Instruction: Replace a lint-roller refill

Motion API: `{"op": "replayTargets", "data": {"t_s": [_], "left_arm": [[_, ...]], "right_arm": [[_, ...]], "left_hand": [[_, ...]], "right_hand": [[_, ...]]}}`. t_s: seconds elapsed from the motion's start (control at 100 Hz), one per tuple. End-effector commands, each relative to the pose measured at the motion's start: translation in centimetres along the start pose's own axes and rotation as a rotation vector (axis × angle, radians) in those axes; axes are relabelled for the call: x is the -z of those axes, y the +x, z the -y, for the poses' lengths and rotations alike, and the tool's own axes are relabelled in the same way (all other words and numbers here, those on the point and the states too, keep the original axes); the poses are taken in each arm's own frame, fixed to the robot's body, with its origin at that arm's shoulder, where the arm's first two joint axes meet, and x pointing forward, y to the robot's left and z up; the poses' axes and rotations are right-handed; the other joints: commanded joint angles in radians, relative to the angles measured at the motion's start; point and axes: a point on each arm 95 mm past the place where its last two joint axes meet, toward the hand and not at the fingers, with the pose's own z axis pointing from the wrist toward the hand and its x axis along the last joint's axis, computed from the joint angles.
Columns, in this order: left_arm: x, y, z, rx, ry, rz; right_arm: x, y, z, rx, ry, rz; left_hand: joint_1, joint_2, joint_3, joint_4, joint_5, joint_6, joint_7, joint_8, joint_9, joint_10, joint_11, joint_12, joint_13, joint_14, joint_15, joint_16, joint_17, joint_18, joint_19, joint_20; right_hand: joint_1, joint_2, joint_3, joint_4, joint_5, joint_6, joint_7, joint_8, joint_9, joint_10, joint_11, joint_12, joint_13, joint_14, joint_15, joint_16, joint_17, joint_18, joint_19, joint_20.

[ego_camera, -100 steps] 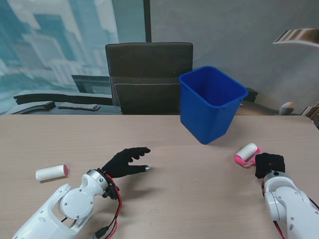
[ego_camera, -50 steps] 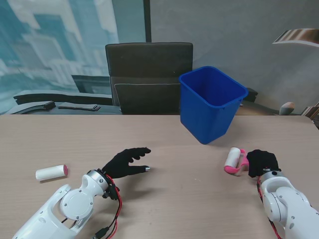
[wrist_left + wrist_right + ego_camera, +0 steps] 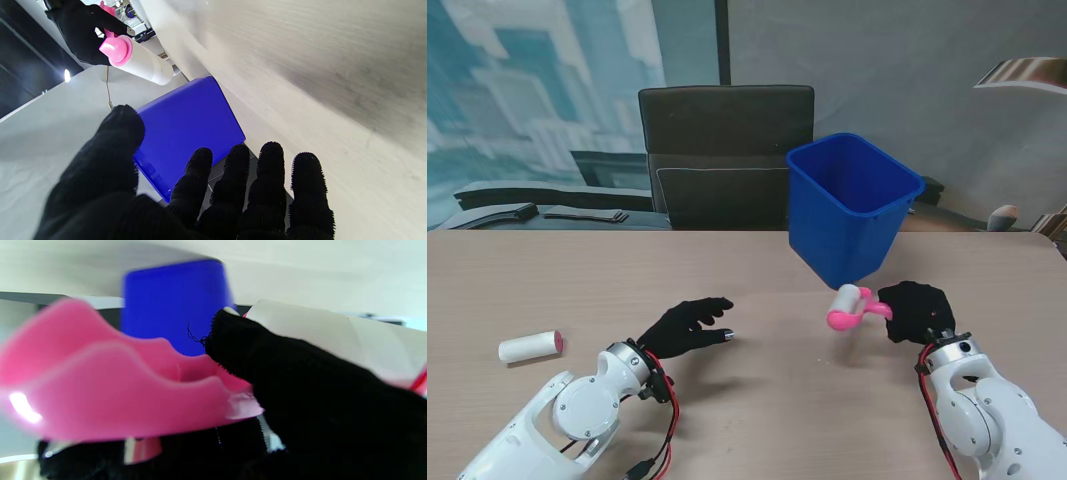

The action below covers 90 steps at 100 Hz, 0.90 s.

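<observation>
We are gripping the lint roller [image 3: 851, 306] in our right hand [image 3: 916, 312], fingers wrapped around its pink handle, with the white roll on it pointing away toward our left. The roller is hanging above the table [image 3: 777, 290], just in front of the blue bin [image 3: 851, 207], on the side of the bin nearer to us. In the right wrist view the handle is filling the frame, blurred, with the bin behind it.

Our left hand [image 3: 684, 326] is holding nothing, fingers spread and hovering over the table, well to the left of the bin and nearer to us. Its wrist view is showing the thumb and four fingers apart, looking toward the bin and the held roller [image 3: 135, 58].

Step in hand, as we are judging it: bringing the roller with its used roll toward the left hand for stripping. The next move is calling for the left hand to close around the white roll and slide it off the handle, with the right hand holding the handle steady, so that the roll can drop into the bin.

Count: one lint roller, in hand; one spare roll [image 3: 531, 346], white with a pink end, lying on the table far left of the bin; one blue bin; one dark chair [image 3: 725, 150] behind the bin's left side; two hands.
</observation>
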Motion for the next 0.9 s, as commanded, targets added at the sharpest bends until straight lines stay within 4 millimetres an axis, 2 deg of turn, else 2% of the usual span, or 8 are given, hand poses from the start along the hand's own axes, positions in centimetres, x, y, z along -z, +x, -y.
{"op": "replayTargets", "data": {"t_s": [0.0,0.14,0.17,0.26,0.28,0.34,0.51,0.89], "left_arm": [[-0.3,1.3,-0.4,0.034,-0.019,-0.020],[-0.5,2.3,-0.6,0.105,-0.024,-0.002],[-0.5,2.4,-0.7,0.121,-0.028,0.002],[-0.5,2.7,-0.9,0.170,-0.040,0.019],[-0.5,2.7,-0.9,0.177,-0.041,0.022],[-0.4,2.8,-0.8,0.200,-0.038,0.036],[0.5,3.6,-0.4,0.340,-0.015,0.098],[0.9,4.8,-1.5,0.538,-0.112,0.167]], "right_arm": [[-0.9,2.7,-0.8,-0.042,-0.033,-0.069],[-2.0,5.8,-1.2,-0.161,-0.063,-0.182],[-2.3,6.4,-1.1,-0.185,-0.066,-0.205],[-2.9,8.0,-1.0,-0.237,-0.078,-0.261],[-3.0,8.2,-1.0,-0.245,-0.081,-0.274],[-3.4,8.9,-0.8,-0.264,-0.086,-0.307],[-4.1,10.0,-0.2,-0.273,-0.075,-0.360],[-5.1,11.2,0.4,-0.262,-0.093,-0.405]], "left_hand": [[-0.004,0.055,-0.044,0.003,0.020,0.012,-0.027,-0.008,-0.001,0.019,-0.008,0.010,0.001,0.010,0.004,0.014,-0.010,0.009,0.018,0.019],[-0.024,0.085,-0.084,-0.003,0.028,0.029,-0.037,-0.011,0.003,0.033,-0.011,0.008,0.001,0.024,0.007,0.016,-0.012,0.014,0.018,0.023],[0.001,0.113,-0.153,0.001,0.035,0.033,-0.050,-0.014,0.006,0.033,-0.014,0.007,0.000,0.027,0.010,0.020,-0.013,0.015,0.018,0.033],[-0.024,0.153,-0.188,0.001,0.042,0.052,-0.050,-0.013,0.013,0.050,-0.014,0.006,0.007,0.049,0.015,0.023,-0.011,0.024,0.023,0.039],[-0.007,0.187,-0.255,0.008,0.048,0.062,-0.056,-0.016,0.019,0.057,-0.016,0.004,0.006,0.056,0.019,0.025,-0.013,0.029,0.024,0.052],[-0.029,0.225,-0.291,0.008,0.062,0.082,-0.055,-0.016,0.034,0.071,-0.013,0.005,0.016,0.091,0.027,0.029,-0.006,0.036,0.032,0.061],[-0.082,0.249,-0.314,0.009,0.112,0.130,-0.050,-0.018,0.102,0.110,0.019,0.017,0.063,0.135,0.087,0.053,0.019,0.060,0.097,0.090],[-0.092,0.228,-0.310,0.011,0.114,0.142,-0.053,-0.022,0.147,0.128,0.028,0.011,0.100,0.156,0.122,0.056,0.047,0.081,0.151,0.089]], "right_hand": [[0.226,0.083,0.326,0.099,0.145,-0.246,0.266,0.091,0.044,0.005,0.050,0.019,0.009,-0.480,0.041,0.007,0.045,-0.332,0.039,-0.006],[0.222,0.091,0.326,0.094,0.142,-0.249,0.262,0.093,0.042,-0.003,0.047,0.018,0.009,-0.481,0.039,0.010,0.043,-0.335,0.037,-0.006],[0.221,0.093,0.326,0.093,0.142,-0.250,0.262,0.094,0.043,-0.004,0.047,0.018,0.009,-0.481,0.039,0.011,0.042,-0.336,0.035,-0.006],[0.218,0.100,0.326,0.090,0.139,-0.254,0.259,0.095,0.041,-0.009,0.045,0.018,0.009,-0.484,0.032,0.010,0.040,-0.341,0.031,-0.007],[0.217,0.102,0.326,0.089,0.139,-0.254,0.259,0.095,0.040,-0.010,0.045,0.018,0.009,-0.484,0.031,0.010,0.039,-0.342,0.030,-0.007],[0.214,0.108,0.326,0.086,0.138,-0.259,0.259,0.096,0.038,-0.015,0.045,0.019,0.009,-0.487,0.027,0.010,0.036,-0.346,0.027,-0.006],[0.211,0.114,0.326,0.082,0.136,-0.262,0.256,0.098,0.035,-0.018,0.043,0.018,0.010,-0.489,0.023,0.011,0.035,-0.351,0.023,-0.005],[0.204,0.131,0.326,0.070,0.127,-0.268,0.251,0.100,0.024,-0.027,0.040,0.015,0.010,-0.489,0.009,0.008,0.024,-0.358,0.014,0.000]]}}
